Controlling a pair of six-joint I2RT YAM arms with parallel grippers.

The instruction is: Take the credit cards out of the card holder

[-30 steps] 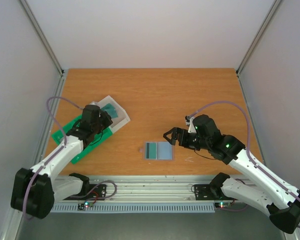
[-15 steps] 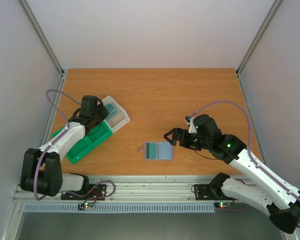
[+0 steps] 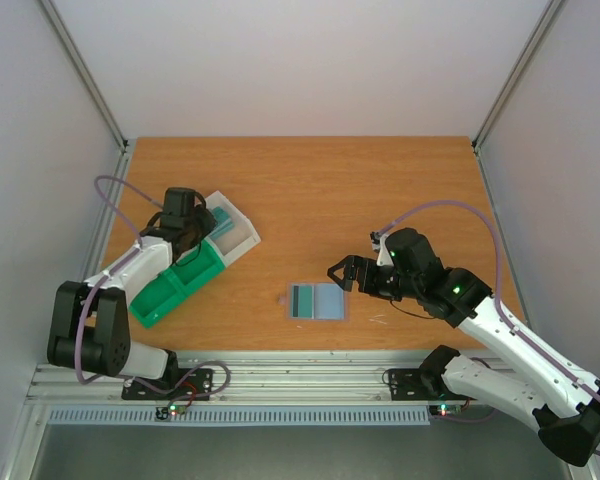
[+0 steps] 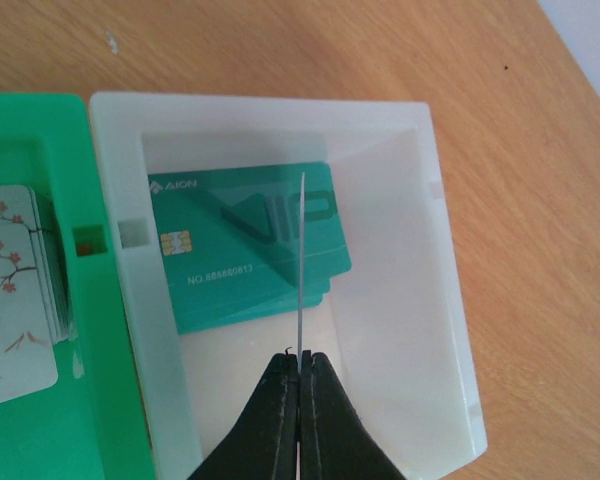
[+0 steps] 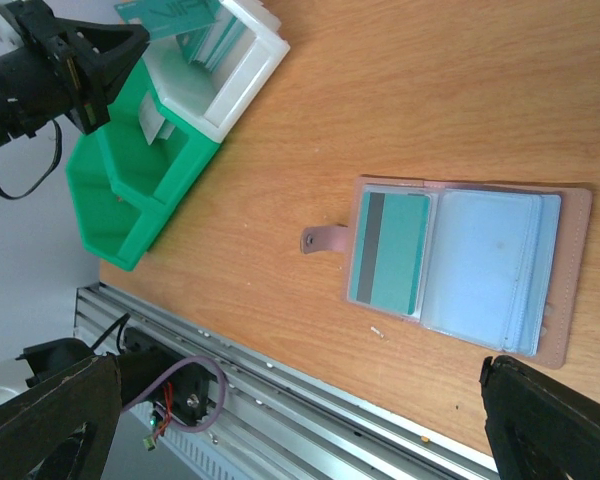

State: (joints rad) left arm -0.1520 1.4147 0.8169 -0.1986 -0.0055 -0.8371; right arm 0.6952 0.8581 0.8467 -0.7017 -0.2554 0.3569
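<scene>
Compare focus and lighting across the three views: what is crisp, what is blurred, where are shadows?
Top external: even light, soft shadows on the table. Left wrist: print on the credit cards crisp, left gripper near-black. Right wrist: card holder sharp, right gripper's fingers dark and blurred.

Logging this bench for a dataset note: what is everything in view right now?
table: one, orange-brown, under everything
card holder: one, pinkish-grey, open at table centre
pocketed credit card: one, teal, holder's left pocket
tray: one, green, table's left
box: one, translucent white, against the tray
boxed credit cards: stack, teal, inside the box
patterned cards: stack, white with blossoms, in the tray
left gripper: one, black, shut on a teal held card over the box
right gripper: one, black, open, right of the holder, apart
</scene>
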